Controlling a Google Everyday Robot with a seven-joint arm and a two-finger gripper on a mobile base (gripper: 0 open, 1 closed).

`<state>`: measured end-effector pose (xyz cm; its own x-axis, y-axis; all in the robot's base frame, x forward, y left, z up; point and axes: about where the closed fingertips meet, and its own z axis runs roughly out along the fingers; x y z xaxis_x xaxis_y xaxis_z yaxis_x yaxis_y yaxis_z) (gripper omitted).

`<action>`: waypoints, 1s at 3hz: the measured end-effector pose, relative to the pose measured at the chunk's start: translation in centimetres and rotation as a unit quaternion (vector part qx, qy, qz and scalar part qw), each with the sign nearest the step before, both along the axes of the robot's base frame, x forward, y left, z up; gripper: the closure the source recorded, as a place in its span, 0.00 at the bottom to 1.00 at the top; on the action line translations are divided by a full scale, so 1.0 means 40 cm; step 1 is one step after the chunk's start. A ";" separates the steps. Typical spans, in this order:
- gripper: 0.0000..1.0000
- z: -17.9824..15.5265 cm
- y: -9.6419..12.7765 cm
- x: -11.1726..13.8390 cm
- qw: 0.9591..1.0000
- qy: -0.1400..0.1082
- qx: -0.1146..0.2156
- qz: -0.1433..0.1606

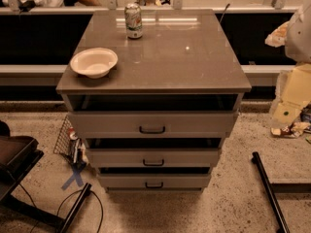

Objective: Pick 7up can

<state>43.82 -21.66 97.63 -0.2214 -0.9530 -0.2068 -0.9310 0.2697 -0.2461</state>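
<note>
7up can (133, 21) stands on cabinet (189, 69) at back; pincer (291, 93) far off by right edge, can't tell if spread.

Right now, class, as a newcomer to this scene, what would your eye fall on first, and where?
The 7up can stands upright at the back of the grey drawer cabinet, on its top, with a white bowl near the front left corner. The pincer hangs at the picture's right edge, well away from the can.

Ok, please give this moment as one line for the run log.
white-green 7up can: upright, back of grey cabinet top, not grasped | hand: at right edge | white round bowl: front-left corner
</note>
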 end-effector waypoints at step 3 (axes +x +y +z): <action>0.00 0.053 -0.002 0.152 0.995 -0.066 0.065 -0.037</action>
<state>49.91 -21.74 99.75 -0.2534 -0.8980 -0.3597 -0.8688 0.3748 -0.3236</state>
